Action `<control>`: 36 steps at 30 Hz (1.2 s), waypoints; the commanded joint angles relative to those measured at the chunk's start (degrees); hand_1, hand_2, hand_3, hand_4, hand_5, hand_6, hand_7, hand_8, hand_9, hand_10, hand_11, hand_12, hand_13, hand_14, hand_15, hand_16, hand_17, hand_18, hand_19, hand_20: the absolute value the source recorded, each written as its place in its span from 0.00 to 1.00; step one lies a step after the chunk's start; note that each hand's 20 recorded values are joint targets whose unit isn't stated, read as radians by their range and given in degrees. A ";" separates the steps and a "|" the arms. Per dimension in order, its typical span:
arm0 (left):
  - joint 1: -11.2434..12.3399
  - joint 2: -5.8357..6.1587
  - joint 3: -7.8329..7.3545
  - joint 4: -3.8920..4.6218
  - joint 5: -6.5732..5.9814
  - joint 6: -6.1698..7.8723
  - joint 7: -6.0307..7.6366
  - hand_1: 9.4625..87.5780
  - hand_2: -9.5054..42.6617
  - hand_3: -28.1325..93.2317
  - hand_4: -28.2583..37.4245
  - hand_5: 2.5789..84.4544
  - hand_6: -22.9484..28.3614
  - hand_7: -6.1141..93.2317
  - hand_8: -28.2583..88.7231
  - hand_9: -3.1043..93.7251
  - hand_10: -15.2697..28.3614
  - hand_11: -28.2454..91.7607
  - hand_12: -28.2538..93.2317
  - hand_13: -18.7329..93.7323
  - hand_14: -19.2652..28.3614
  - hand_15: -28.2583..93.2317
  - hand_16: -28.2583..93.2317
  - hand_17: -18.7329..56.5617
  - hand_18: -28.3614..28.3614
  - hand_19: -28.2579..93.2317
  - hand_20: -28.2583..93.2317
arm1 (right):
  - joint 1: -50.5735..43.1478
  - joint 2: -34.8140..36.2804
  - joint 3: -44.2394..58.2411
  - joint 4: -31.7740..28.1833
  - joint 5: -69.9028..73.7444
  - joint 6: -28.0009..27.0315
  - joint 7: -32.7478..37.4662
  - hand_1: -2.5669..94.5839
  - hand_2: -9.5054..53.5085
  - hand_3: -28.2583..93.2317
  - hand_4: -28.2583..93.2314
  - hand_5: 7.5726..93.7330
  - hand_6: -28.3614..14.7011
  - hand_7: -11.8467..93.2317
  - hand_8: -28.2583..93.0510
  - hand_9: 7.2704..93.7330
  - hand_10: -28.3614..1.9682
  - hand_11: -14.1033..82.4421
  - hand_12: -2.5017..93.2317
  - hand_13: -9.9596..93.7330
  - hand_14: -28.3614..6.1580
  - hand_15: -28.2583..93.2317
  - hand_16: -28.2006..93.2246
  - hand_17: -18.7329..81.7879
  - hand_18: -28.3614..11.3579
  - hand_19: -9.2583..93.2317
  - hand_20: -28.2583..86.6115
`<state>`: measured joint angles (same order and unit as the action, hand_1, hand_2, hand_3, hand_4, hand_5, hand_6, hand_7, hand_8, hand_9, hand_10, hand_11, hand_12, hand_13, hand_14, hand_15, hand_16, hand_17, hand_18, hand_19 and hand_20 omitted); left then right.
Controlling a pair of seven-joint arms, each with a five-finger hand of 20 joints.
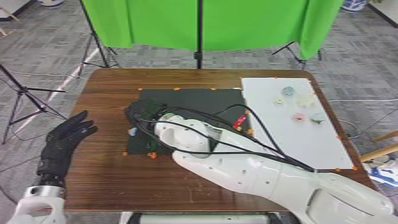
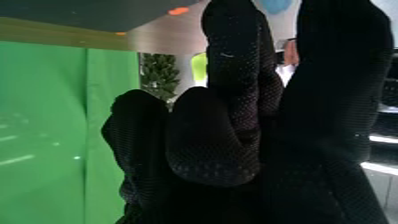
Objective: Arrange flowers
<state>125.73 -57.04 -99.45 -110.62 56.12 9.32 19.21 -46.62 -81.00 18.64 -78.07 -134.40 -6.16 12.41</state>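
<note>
In the head view my right hand (image 1: pixel 145 109) is over the left part of the black mat (image 1: pixel 187 93), partly hidden by cables and the white arm. My left hand (image 1: pixel 67 139) lies left of the mat, open and empty. A white sheet (image 1: pixel 275 135) on the right carries small flowers: a bluish one (image 1: pixel 288 91), a pale yellow one (image 1: pixel 306 101) and a pink one (image 1: pixel 298 117). In the right wrist view my right hand (image 2: pixel 213 145) covers much of the scene; whether it holds anything cannot be told.
A small red thing (image 1: pixel 240 120) lies near the mat's right edge. A light-blue piece (image 1: pixel 132 131) is by its left edge. Orange marks dot the brown table (image 1: pixel 107 175). Beyond it hangs a green cloth (image 1: pixel 151 25) on stands.
</note>
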 commanded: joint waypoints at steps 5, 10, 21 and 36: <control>4.81 -1.47 -3.84 -0.95 1.79 -1.77 -1.61 0.42 0.00 0.73 0.26 0.44 0.52 0.19 0.18 0.45 0.61 0.40 0.33 0.49 0.74 0.40 0.25 0.39 0.74 0.30 0.40 | 3.28 14.28 6.60 -19.49 6.86 4.50 3.23 0.50 0.00 0.73 0.14 0.70 0.68 0.32 0.27 0.85 0.63 0.41 0.44 0.93 0.78 0.81 0.57 0.80 0.34 1.00 0.79; 6.35 -1.95 -5.09 -1.91 2.00 -1.23 -2.12 0.44 0.00 0.72 0.26 0.44 0.52 0.19 0.18 0.45 0.61 0.40 0.33 0.49 0.74 0.39 0.25 0.39 0.74 0.30 0.40 | -3.37 26.69 21.31 -32.84 10.45 4.22 5.44 0.43 0.00 0.80 0.10 0.68 0.68 0.31 0.18 0.78 0.57 0.44 0.35 0.90 0.73 0.80 0.57 0.77 0.31 1.00 0.79; 8.80 -3.34 -6.20 -3.32 2.54 -0.38 -2.15 0.43 0.00 0.71 0.27 0.46 0.52 0.20 0.18 0.46 0.62 0.40 0.33 0.50 0.74 0.40 0.25 0.39 0.74 0.30 0.40 | -22.56 40.91 47.43 -36.65 19.27 -18.32 17.06 0.28 0.00 0.72 0.17 0.51 0.53 0.16 0.20 0.62 0.24 0.24 0.27 0.80 0.45 0.74 0.54 0.69 0.22 1.00 0.70; 8.91 -4.15 -6.13 -3.91 4.08 -1.31 -3.88 0.41 0.00 0.72 0.27 0.47 0.53 0.19 0.18 0.46 0.62 0.40 0.33 0.50 0.75 0.40 0.25 0.39 0.74 0.30 0.40 | -28.22 42.06 44.08 -21.95 10.17 -7.50 20.43 0.35 0.00 0.75 0.15 0.56 0.58 0.21 0.19 0.69 0.34 0.31 0.28 0.83 0.52 0.77 0.54 0.72 0.25 1.00 0.70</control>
<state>133.78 -60.24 -105.63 -114.21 59.39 8.53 16.56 -72.49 -38.87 65.45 -102.52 -120.23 -22.10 33.11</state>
